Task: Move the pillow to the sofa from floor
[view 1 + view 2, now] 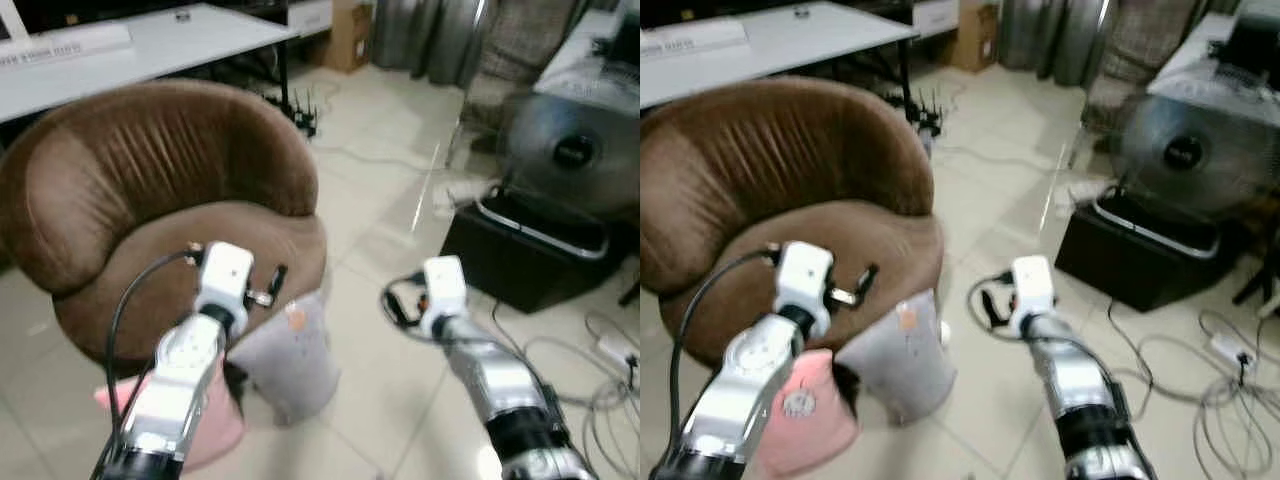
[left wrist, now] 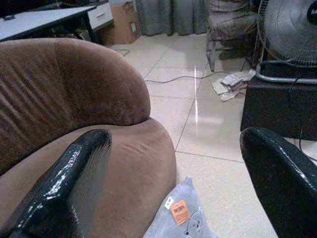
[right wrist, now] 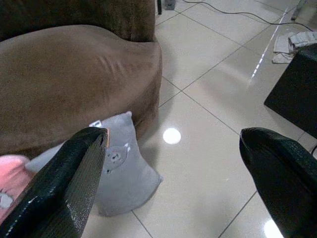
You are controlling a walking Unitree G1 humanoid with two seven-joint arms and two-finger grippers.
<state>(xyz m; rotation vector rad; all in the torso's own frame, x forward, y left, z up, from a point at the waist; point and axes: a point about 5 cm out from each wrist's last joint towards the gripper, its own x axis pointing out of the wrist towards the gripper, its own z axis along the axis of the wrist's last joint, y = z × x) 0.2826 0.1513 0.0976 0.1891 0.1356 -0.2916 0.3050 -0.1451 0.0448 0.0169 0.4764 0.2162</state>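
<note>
The soft grey pillow (image 1: 895,355) leaned against the round brown velvet sofa's (image 1: 790,215) front edge; left gripper (image 2: 173,183) and right gripper (image 3: 173,163) both hovered wide, empty.

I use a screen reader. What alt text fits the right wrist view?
A grey pillow leans on the tiled floor against a brown sofa, with a pink pillow beside it. The open right pincer frames them, above the floor.
</note>
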